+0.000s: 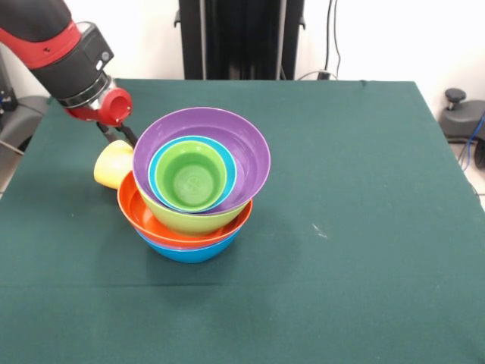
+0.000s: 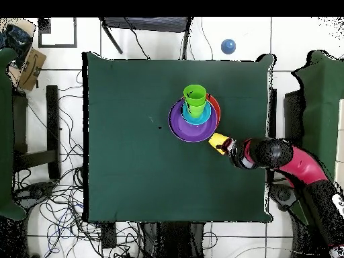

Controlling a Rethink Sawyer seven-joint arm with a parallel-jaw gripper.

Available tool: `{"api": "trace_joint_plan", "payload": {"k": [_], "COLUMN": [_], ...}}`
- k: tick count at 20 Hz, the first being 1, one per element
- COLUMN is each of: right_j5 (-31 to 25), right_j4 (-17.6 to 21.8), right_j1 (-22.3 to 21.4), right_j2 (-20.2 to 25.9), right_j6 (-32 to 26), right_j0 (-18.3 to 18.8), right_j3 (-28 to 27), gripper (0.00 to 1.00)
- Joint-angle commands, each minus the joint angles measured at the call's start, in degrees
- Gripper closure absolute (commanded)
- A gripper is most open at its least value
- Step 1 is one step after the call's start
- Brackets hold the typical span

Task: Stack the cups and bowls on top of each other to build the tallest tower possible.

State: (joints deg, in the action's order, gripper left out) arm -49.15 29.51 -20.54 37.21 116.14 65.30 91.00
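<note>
The tower stands mid-table: a blue bowl (image 1: pixel 193 252) at the bottom, then an orange bowl (image 1: pixel 140 216), a lime green bowl (image 1: pixel 189 221) and a tilted purple bowl (image 1: pixel 250 152). In the purple bowl sits the small cyan bowl (image 1: pixel 155 180) with the light green cup (image 1: pixel 193 178) in it. My gripper (image 1: pixel 117 144) is shut on the pale yellow cup (image 1: pixel 112 165), held on its side against the tower's left flank, beside the orange bowl's rim. In the overhead view the yellow cup (image 2: pixel 219 141) and gripper (image 2: pixel 227 146) are just right of the tower (image 2: pixel 181 124).
The table (image 1: pixel 364 227) is covered with dark green cloth. A black stand (image 1: pixel 239 38) stands at the far edge. Cables, a cardboard box (image 2: pixel 30 64) and a small blue ball (image 2: pixel 228 46) lie on the floor around the table.
</note>
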Motion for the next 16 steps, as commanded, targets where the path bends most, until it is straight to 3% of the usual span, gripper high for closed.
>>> {"api": "trace_joint_plan", "payload": {"k": [1, 6, 7, 16], "right_j5": [0.09, 0.08, 0.40, -0.08], "right_j4": [4.79, 5.33, 5.67, 5.31], "right_j1": [1.48, 1.67, 1.59, 1.01], "right_j2": [2.44, 3.07, 3.17, 3.36], "right_j6": [-17.95, -17.93, -17.94, -16.37], "right_j0": [-0.47, -0.47, -0.33, -0.04], "right_j3": [-1.83, -2.17, -1.98, -1.18], "gripper": [0.00, 0.00, 1.00, 1.00]}}
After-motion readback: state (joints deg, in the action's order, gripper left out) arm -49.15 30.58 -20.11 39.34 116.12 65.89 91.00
